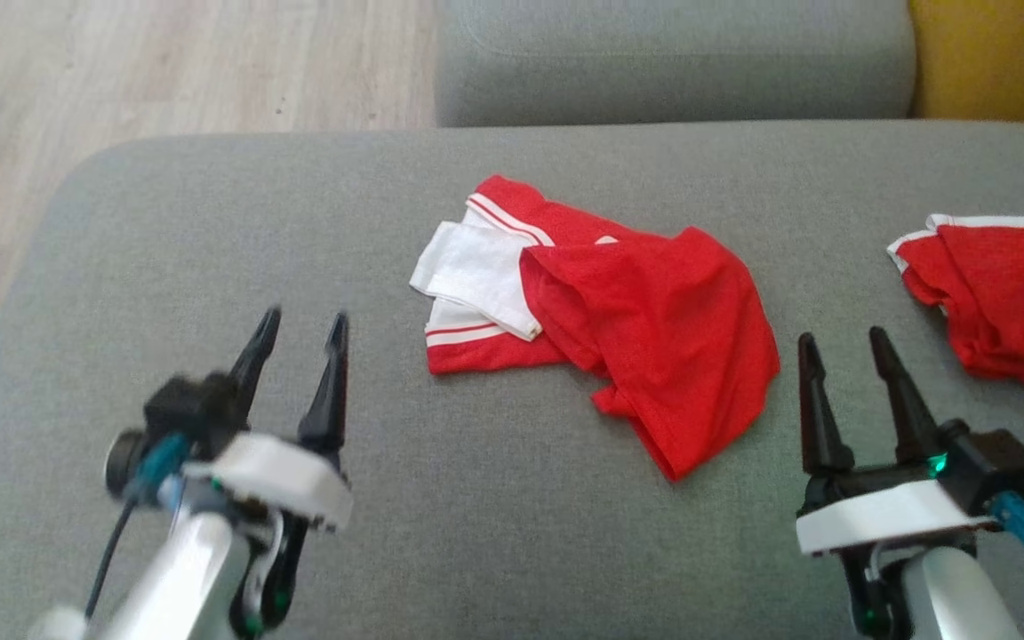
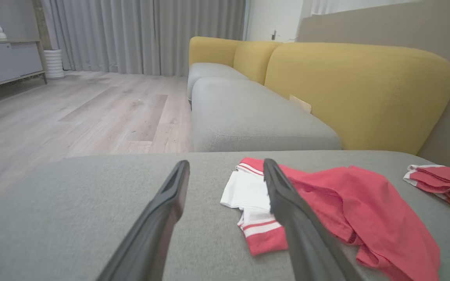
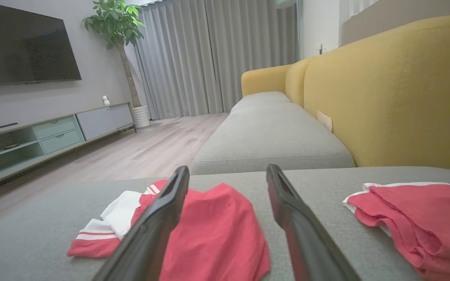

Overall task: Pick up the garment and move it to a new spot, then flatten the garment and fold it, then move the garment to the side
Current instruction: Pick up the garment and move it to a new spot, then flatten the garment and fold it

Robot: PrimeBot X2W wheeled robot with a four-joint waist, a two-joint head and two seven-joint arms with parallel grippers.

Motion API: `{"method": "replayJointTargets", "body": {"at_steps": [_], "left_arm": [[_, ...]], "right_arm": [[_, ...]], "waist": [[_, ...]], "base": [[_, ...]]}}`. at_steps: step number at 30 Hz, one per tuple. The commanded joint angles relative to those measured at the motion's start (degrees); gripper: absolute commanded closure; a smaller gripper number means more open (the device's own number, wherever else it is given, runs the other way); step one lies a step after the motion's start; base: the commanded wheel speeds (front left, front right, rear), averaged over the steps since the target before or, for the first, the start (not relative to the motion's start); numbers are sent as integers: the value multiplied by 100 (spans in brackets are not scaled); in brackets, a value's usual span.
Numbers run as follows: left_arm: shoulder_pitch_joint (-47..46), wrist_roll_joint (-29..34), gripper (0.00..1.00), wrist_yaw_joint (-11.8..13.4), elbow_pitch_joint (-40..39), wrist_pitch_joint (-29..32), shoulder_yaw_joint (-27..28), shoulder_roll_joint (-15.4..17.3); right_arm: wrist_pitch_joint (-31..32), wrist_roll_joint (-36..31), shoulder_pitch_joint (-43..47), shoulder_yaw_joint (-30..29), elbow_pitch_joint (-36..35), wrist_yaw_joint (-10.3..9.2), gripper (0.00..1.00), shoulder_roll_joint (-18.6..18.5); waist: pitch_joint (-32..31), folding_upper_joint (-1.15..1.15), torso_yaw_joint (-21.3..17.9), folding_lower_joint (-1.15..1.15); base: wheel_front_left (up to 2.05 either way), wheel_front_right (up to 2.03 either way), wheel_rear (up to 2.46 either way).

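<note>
1. Garment, red and white, lies crumpled mid-frame in the head view on the grey cushion.
2. Left gripper, lower left, fingers spread and empty, well apart from it.
3. Right gripper, lower right, fingers spread and empty, near its right edge.
4. Second red garment lies at the right edge.

Left claw, right claw, black fingers, white wrists, silver forearms

Soft even daylight, faint shadows; left gripper smeared by motion blur.
</note>
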Motion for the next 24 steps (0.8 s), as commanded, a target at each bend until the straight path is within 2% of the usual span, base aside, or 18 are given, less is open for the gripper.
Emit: {"method": "replayJointTargets", "body": {"at_steps": [1, 5, 10, 16, 24], "left_arm": [[88, 151, 0, -5, -404, -69, 485, 51], [567, 354, 0, -46, -669, -69, 776, -178], [1032, 686, 0, -297, -887, -70, 1175, -556], [1142, 1056, 0, -681, -869, -70, 1438, -843], [1100, 1324, 0, -1011, -788, -70, 1674, -1129]], "right_arm": [[-62, 6, -98, 202, -157, -5, 0, -22], [-62, 10, -70, 290, -144, -5, 0, -22], [-62, 19, -41, 387, -162, -5, 0, -22], [-62, 10, -13, 384, -145, -5, 0, -22], [-61, -134, -138, 503, -64, -5, 0, -22]], "waist": [[-99, 0, 37, 0], [-125, 0, 11, 0], [-153, 0, -10, 0], [-147, 0, 2, 0], [63, 0, 121, 0]], "base": [[0, 0, 0], [0, 0, 0], [0, 0, 0], [0, 0, 0], [0, 0, 0]]}}
